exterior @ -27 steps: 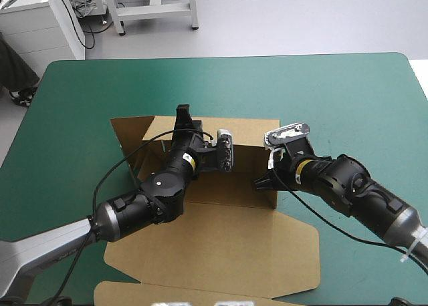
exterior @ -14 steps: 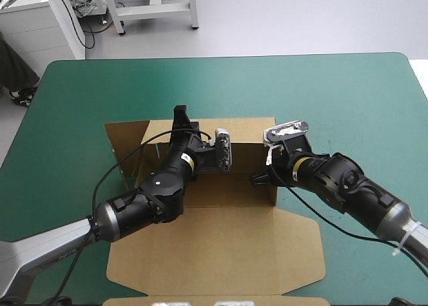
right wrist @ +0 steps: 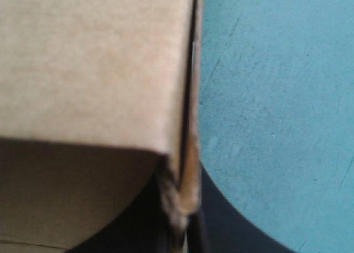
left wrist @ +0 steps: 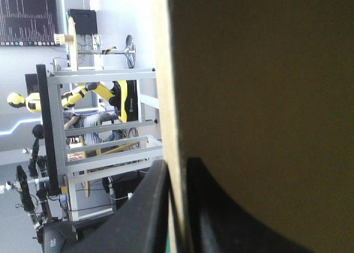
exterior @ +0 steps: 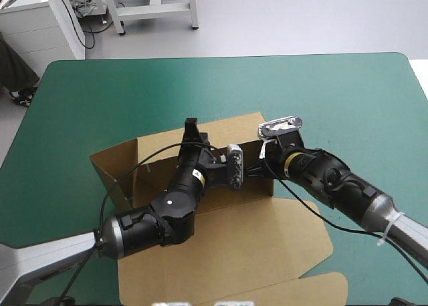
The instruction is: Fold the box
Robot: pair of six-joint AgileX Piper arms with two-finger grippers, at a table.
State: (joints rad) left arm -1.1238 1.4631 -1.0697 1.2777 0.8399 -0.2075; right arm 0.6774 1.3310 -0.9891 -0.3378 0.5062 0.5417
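Because the left gripper (left wrist: 177, 162) is letting go of the far wall of the box (exterior: 224, 242) and the right gripper (right wrist: 180, 222) clamps its doubled right wall, uneven pulls could twist the half-raised box on the teal-green cover (exterior: 334, 99), creasing board or springing walls loose.

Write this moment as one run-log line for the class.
box: walls up, lid flat | left gripper: jaws opening at its far side | right gripper: jaws shut on its right side

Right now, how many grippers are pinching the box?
1. The left gripper is letting go of the box's far wall; the right gripper clamps its right side wall.
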